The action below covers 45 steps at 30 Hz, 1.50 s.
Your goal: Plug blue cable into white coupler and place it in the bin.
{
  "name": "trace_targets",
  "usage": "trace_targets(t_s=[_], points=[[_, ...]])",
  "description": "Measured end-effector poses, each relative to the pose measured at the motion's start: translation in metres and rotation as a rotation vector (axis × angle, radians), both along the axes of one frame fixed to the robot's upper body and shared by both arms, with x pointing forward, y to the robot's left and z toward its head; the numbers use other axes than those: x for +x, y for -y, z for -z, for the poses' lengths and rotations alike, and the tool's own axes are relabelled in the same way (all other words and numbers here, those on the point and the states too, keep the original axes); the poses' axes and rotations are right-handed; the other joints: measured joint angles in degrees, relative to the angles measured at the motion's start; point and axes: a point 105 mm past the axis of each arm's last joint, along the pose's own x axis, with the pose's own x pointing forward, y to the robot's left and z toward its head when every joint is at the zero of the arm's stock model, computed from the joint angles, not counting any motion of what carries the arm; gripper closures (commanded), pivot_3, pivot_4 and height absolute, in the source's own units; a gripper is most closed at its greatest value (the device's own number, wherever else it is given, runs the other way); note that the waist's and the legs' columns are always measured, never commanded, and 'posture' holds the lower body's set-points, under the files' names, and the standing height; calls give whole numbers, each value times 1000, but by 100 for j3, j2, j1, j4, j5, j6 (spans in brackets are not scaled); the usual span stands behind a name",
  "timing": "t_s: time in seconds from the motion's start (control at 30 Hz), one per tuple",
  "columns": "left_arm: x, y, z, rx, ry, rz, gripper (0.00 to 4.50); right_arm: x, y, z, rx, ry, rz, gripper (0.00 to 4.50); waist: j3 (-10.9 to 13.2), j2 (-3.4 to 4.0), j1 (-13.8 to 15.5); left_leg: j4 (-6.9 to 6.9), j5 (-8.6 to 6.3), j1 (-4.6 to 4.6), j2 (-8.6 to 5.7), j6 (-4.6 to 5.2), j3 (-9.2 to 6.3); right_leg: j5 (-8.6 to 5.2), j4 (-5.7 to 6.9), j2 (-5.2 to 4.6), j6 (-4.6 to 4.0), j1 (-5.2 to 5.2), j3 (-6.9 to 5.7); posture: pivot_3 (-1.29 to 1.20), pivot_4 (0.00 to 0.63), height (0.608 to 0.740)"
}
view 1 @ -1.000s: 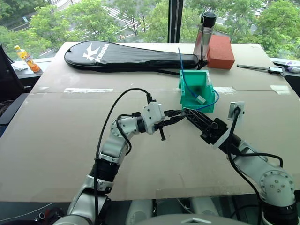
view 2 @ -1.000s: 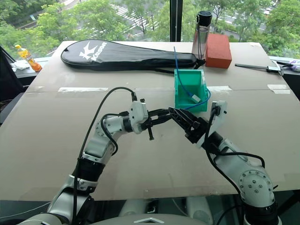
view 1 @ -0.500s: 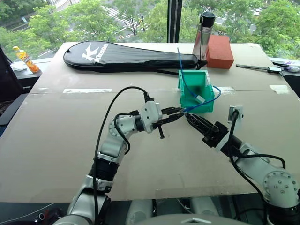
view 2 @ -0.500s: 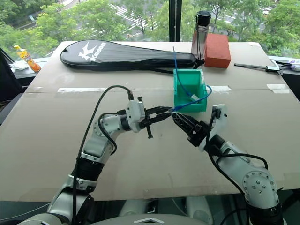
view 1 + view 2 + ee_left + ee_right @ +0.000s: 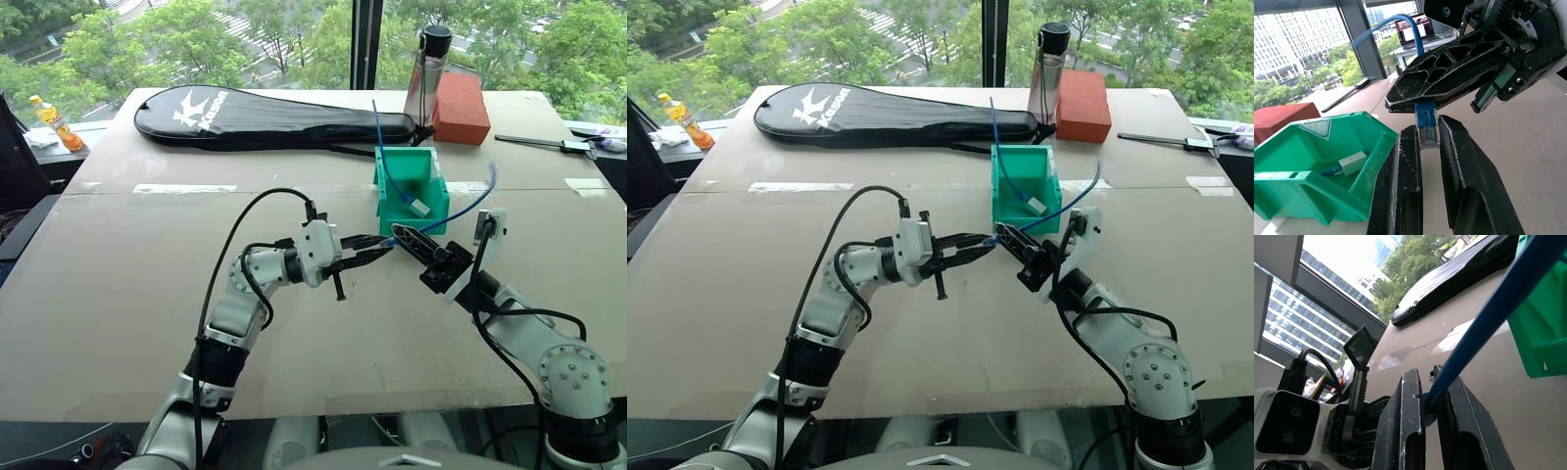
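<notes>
We see a black racket case (image 5: 265, 117) lying along the far side of the cardboard-covered table (image 5: 118, 284). Near its narrow end stands a clear bottle with a dark cap (image 5: 427, 69), with a red-brown brick (image 5: 460, 108) just beside it. A slim tool (image 5: 549, 145) lies toward the table's far right corner. An orange drink bottle (image 5: 51, 121) rests beyond the table's left edge.

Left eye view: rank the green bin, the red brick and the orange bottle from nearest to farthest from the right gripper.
1. The green bin, just beyond the right gripper, slightly to its left.
2. The red brick, at the table's far edge, behind the bin.
3. The orange bottle, off the table's far left corner.
</notes>
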Motion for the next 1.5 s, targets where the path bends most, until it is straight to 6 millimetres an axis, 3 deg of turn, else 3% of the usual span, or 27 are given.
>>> trace_targets(t_s=[0.2, 0.3, 0.47, 0.67, 1.03, 1.4, 1.5], points=[[2, -5, -7, -57, -88, -22, 1865, 1, 2, 2, -21, -1, 10, 4500, 0, 0, -4, 0, 0, 0, 1, 0, -2, 0, 0, 0, 0, 0, -1, 0, 150, 740], [14, -21, -10, -97, -136, -117, 938, 1, 3, 3, -35, 4, 16, 4500, 0, 0, -12, 0, 0, 2, 2, 0, -2, 0, 1, 1, 0, 0, -1, 0, 150, 740], [34, -87, 3, -132, -278, -408, 938, 3, 8, 6, -86, 25, 39, 4500, 0, 0, -17, -5, 0, 3, 6, 0, -5, -1, 2, 3, 0, -1, -7, 0, 150, 740], [51, -130, 18, -93, -340, -592, 938, 3, 4, 8, -96, 43, 30, 4500, 1, 0, 20, -1, 0, 1, -1, -1, 0, -2, 0, -6, -2, 0, -8, 0, 150, 740], [77, -118, 35, 69, -329, -510, 938, 3, 2, 10, -117, 55, 22, 4500, 1, 0, 4, -5, 0, -1, -1, -1, 0, 0, 0, -4, -1, -2, -11, 0, 150, 740], [91, -123, 47, 194, -317, -433, 938, -2, 7, 13, -126, 38, 51, 4500, 1, -2, 0, -4, 0, -3, -2, -1, -1, 0, -1, -4, 0, -2, -11, 0, 150, 740], [93, -125, 52, 225, -308, -426, 2077, -3, 6, 12, -128, 43, 54, 4500, 1, -2, -2, -4, 0, -4, -1, 0, 0, 0, -2, -5, 0, -2, -11, 0, 150, 740]])
